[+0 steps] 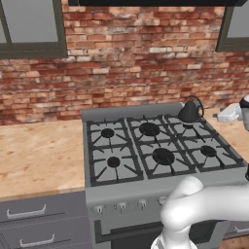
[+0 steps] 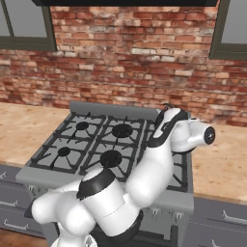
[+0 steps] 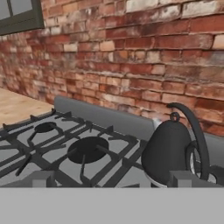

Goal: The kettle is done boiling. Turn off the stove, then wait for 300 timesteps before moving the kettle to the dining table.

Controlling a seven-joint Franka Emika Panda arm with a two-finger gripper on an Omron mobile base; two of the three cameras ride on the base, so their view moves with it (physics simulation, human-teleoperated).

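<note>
The small dark grey rounded kettle with its thin arched wire handle stands upright on the back right burner of the wide grey metal gas stove, close to the raised grey back panel and the red brick wall. In the left base view the handle arches up over the body and leans toward the right side of the stove; the spout is too small to tell there. In the hand view the kettle is near, at the lower right, its body narrowing to a small ring on top, and the dark handle starts free above that ring and curves down the right side, so the arch runs roughly along the back of the stove. Its tallest line is vertical.

The two-finger gripper shows as two grey fingertips at the bottom of the hand view, standing wide apart with nothing between them; one tip is in front of the kettle's base, but whether it touches cannot be told. In the right base view the white arm hides most of the kettle, only the top of the handle peeking above it at the stove's back right.

Light wood-grain counter lies on both sides of the stove, with grey drawers beneath on the left. The pale gripper hand is above the counter just right of the kettle.
</note>
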